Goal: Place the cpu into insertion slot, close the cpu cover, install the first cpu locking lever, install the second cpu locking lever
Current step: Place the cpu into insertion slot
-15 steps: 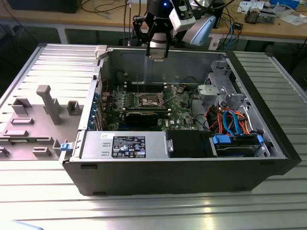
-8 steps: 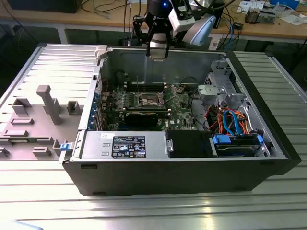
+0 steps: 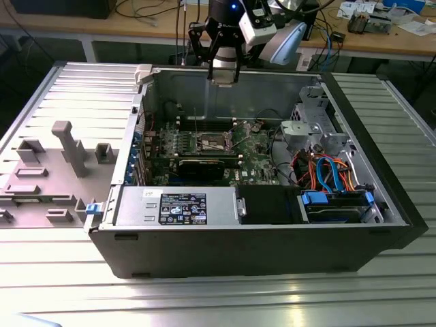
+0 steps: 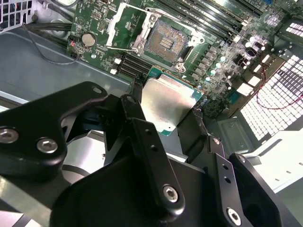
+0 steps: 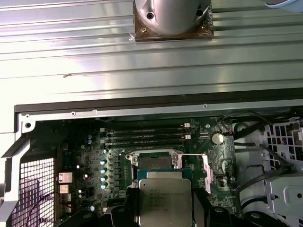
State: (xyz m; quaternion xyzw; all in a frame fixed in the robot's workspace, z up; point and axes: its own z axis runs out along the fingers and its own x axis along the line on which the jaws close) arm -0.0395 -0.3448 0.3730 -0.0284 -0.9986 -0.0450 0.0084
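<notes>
Silver-grey metal on top, green at the rim: the small flat square cpu (image 4: 166, 105) sits clamped in the black gripper (image 4: 168, 113) in the second wrist view. The two fingers (image 4: 136, 101) are narrowed onto opposite edges, and the chip is held well clear of the green circuit board (image 4: 97, 21). Beyond it lies the square insertion slot (image 4: 165, 41), dark pin field bare, w/ the thin silver cpu cover (image 4: 122, 23) swung open to one side and the wire locking levers (image 4: 118, 47) loose.

Risk, as I judge it: the grip is on edges only, so a slight tilt or a rotated chip at set-down could bend pins. The raised cover & levers could also snag a finger.

First wrist view: cpu (image 5: 163, 198) looks approx. square to the slot (image 5: 154, 161) but apart from it, cover (image 5: 207, 172) standing edge-on beside.

Exterior view: arm hangs straight down, wrist vertical. The gripper (image 3: 223, 73) hovers near the far rim of the open grey computer case (image 3: 272, 252), high above the slot (image 3: 210, 142).
</notes>
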